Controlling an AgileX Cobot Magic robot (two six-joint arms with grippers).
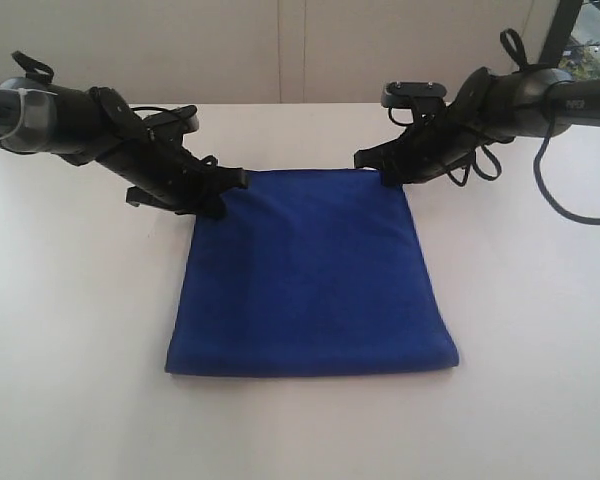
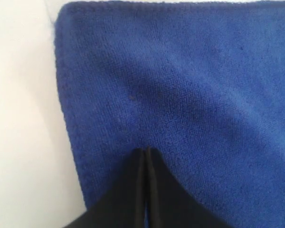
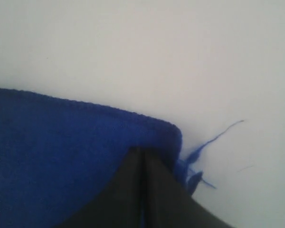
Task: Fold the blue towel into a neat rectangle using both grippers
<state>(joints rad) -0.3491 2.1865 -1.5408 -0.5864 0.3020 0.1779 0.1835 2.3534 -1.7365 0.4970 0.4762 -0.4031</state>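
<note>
The blue towel (image 1: 310, 280) lies flat on the white table (image 1: 80, 330), and its near edge looks thick and layered. My left gripper (image 1: 242, 178) is at its far left corner. Seen from the left wrist, the jaws (image 2: 146, 151) are pressed together with the fleece (image 2: 190, 85) creased toward their tips. At the far right corner is my right gripper (image 1: 380, 168). Its jaws (image 3: 142, 149) are shut right at the corner. A loose blue thread (image 3: 213, 137) trails from that corner onto the table.
White tabletop (image 1: 520, 300) surrounds the towel on all sides. A pale wall (image 1: 280, 50) rises behind the table's far edge. Black cables (image 1: 560, 200) hang in loops from the right arm.
</note>
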